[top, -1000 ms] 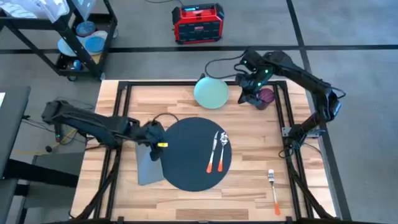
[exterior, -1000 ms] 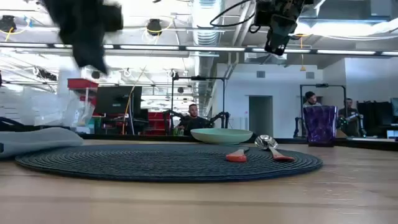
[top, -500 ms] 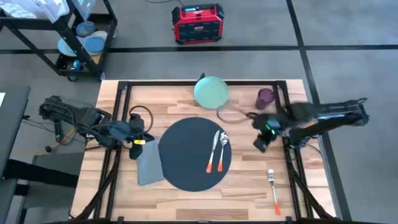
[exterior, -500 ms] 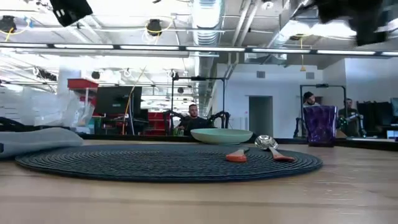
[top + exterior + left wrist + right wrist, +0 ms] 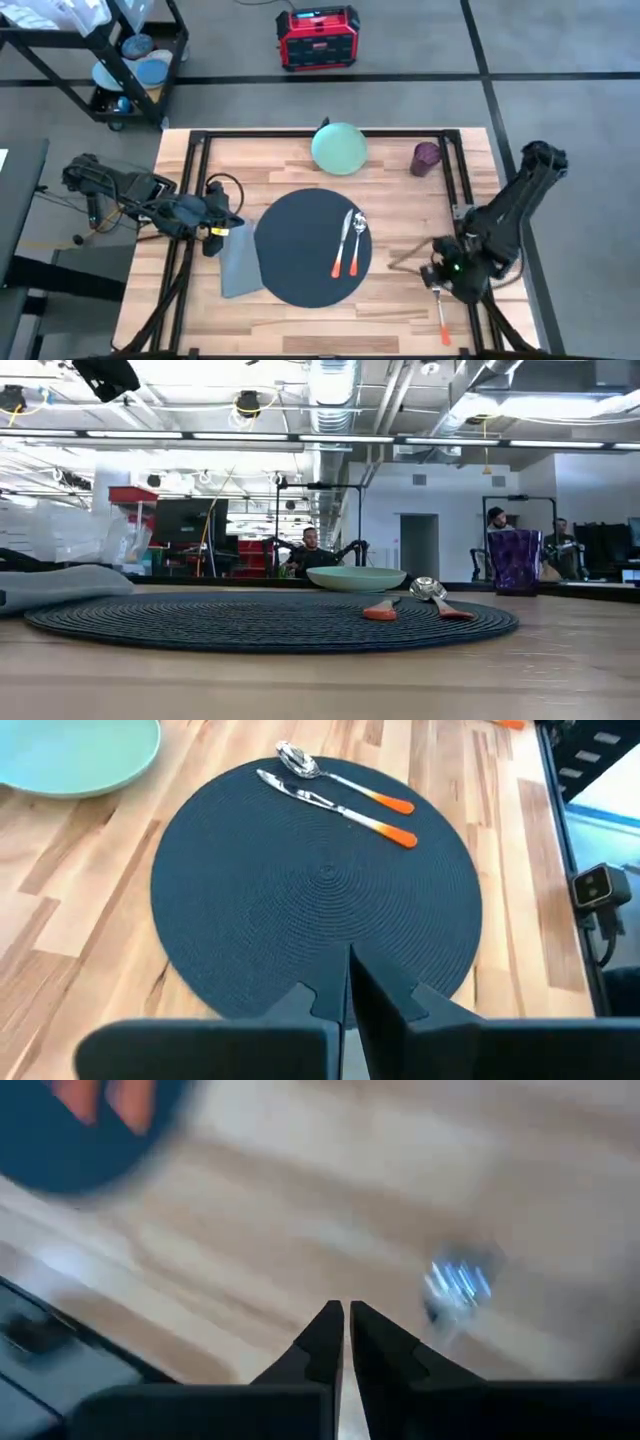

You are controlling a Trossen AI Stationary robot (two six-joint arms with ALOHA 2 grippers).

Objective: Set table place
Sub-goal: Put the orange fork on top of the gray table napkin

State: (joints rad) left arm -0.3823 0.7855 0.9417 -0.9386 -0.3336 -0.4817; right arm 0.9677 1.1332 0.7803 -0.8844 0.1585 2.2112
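Left gripper is hanging over the table's left edge, fingers pressed together, gripping nothing, just beside a grey napkin. The napkin is lying against the left side of the round dark placemat, which is sitting mid-table. A spoon and knife are resting on the mat's right part. A green plate and purple cup are sitting along the far edge. Right gripper is hovering at the near right, fingers closed and empty, above a fork.
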